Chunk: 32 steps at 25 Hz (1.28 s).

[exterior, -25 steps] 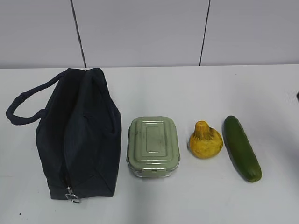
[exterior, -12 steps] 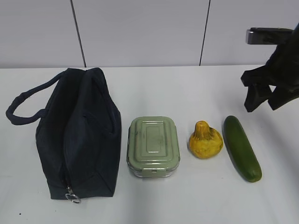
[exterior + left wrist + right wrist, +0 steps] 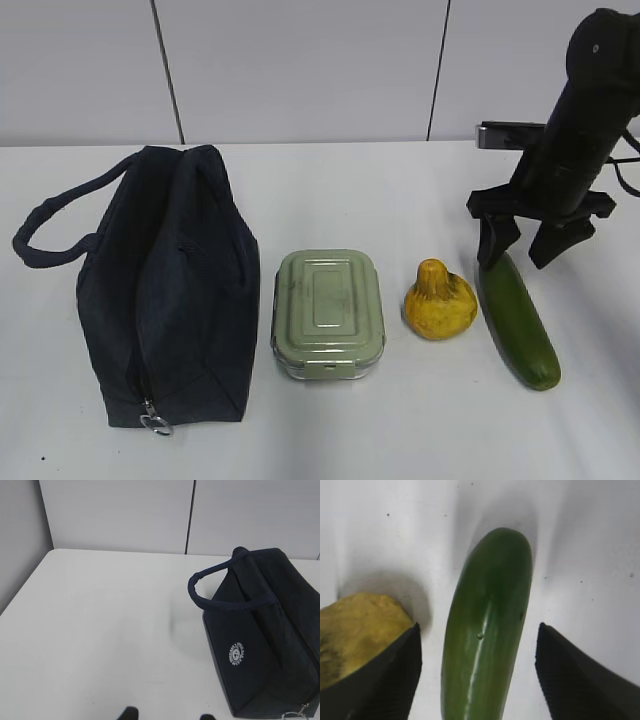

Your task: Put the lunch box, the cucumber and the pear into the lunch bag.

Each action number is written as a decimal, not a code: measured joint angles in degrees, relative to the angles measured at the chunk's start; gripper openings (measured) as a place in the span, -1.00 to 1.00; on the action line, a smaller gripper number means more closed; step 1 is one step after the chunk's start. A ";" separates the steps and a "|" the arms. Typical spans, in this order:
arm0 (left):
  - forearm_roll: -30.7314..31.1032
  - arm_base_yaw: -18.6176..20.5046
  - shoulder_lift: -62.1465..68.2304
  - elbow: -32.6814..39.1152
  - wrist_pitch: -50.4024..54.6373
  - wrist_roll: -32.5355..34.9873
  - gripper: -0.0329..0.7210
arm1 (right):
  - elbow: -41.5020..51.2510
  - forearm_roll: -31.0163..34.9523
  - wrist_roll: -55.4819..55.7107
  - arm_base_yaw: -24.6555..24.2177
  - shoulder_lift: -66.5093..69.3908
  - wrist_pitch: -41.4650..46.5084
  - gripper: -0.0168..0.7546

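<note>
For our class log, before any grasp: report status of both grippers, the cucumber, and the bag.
Right gripper open, straddling cucumber, no contact. Left gripper open, empty. Pear close beside one finger. Lunch bag unzipped.

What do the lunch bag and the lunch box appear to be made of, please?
The lunch bag looks like dark navy woven fabric, matte and softly creased, with cord-like strap handles and a metal ring pull. The lunch box has a sage-green lid with a dull embossed surface, painted metal or plastic, hard to tell; its lower rim looks clear and glossy, likely plastic.
</note>
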 joint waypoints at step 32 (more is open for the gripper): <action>0.00 0.00 0.00 0.00 0.00 0.00 -0.28 | -15.44 -2.80 0.08 0.00 8.50 6.56 0.13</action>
